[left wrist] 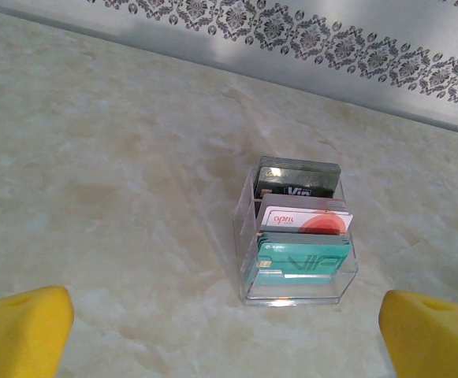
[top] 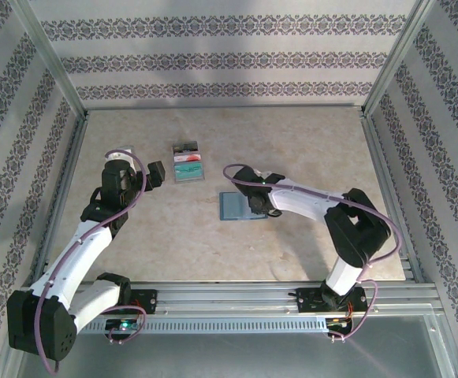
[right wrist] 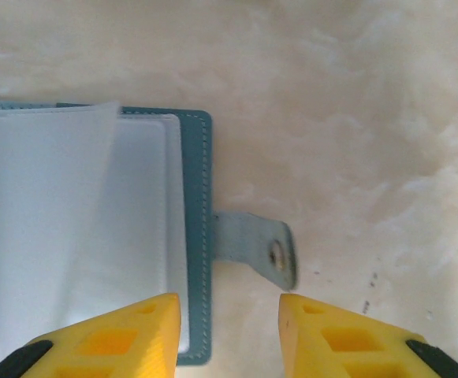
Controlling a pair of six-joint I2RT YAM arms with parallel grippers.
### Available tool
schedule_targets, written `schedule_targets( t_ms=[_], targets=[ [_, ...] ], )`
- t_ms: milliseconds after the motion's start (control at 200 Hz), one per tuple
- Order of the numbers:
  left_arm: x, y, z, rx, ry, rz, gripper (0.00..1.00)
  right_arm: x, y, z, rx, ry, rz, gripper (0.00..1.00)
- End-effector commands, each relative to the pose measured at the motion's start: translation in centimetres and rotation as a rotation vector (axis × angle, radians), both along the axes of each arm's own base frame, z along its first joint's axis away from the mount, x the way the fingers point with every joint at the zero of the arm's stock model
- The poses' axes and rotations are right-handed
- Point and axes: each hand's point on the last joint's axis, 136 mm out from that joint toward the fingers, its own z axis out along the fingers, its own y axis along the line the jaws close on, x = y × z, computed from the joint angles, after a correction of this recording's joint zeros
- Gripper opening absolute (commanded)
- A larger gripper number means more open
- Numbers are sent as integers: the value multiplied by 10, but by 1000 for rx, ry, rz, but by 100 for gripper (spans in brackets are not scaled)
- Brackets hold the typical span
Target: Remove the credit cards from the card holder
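Note:
The card holder (top: pixel 236 207) lies open and flat on the table, teal-edged with pale blue-grey panels (right wrist: pixel 71 228), its clasp tab (right wrist: pixel 254 246) sticking out to the right. My right gripper (right wrist: pixel 229 303) hovers over the holder's right edge, open, one finger over the panel and the other beyond the tab, with nothing held. The credit cards (left wrist: pixel 303 228) stand in rows in a clear plastic box (top: pixel 188 164): dark grey at the back, red-and-white in the middle, teal (left wrist: pixel 303 260) in front. My left gripper (left wrist: pixel 225 323) is wide open, facing that box from a short distance.
The clear box (left wrist: pixel 248 224) stands on the marbled tabletop (top: pixel 292 150) left of centre. Patterned walls and metal frame rails (top: pixel 382 157) enclose the table on three sides. My right arm (top: pixel 315 201) reaches leftward across the table's middle.

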Motion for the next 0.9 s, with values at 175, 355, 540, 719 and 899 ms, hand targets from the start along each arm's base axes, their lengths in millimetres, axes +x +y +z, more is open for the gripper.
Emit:
schedule_targets(
  t_ms=[175, 355, 540, 719, 899],
  targets=[
    [6, 4, 16, 7, -47, 9, 100, -7, 30, 54, 114, -98, 35, 39],
    [9, 3, 15, 3, -45, 5, 100, -4, 74, 36, 127, -41, 122, 39],
    [8, 4, 13, 11, -39, 11, 100, 2, 103, 9, 77, 23, 184, 38],
    [9, 4, 10, 10, -36, 13, 100, 5, 113, -8, 82, 48, 198, 37],
    [10, 4, 7, 9, -28, 11, 100, 3, 120, -22, 109, 82, 202, 42]
  ],
)
